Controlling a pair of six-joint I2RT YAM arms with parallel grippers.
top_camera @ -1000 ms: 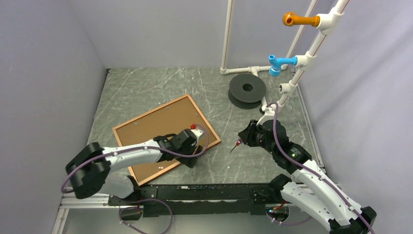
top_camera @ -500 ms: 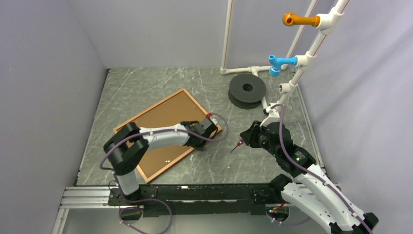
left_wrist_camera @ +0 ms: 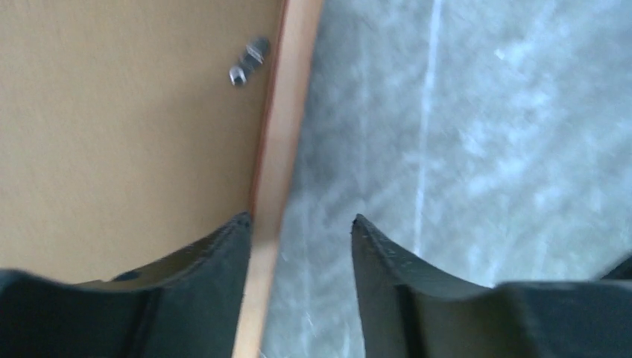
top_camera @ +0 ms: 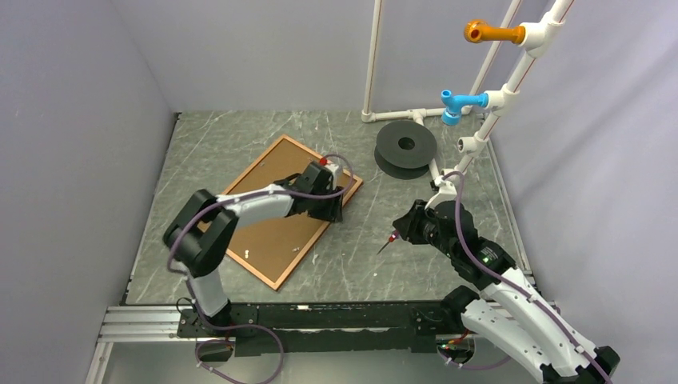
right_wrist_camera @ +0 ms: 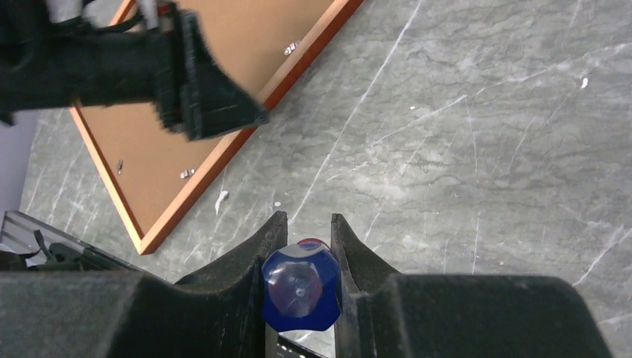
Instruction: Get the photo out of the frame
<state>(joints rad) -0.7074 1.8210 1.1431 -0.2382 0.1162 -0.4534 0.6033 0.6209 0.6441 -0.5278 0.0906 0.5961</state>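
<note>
On grey table (top_camera: 416, 264), we saw frame (top_camera: 312, 238) swung round within the last second and pushed away from arm bases. It lay back up, backing panel (top_camera: 272, 224) still in, photo hidden beneath. Left gripper (left_wrist_camera: 298, 224), fingers spread, straddled its rail. Right gripper (right_wrist_camera: 302, 224) pinched screwdriver (right_wrist_camera: 302, 291), idle. We judged removal not begun.

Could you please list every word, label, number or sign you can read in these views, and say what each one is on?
No text can be read in any view.
Backing panel in the frame: plain brown, only small metal clips, no print.
Blue handle in the right gripper: a reddish patch at its top is too blurred to read.
Black spool: no label visible.
</note>
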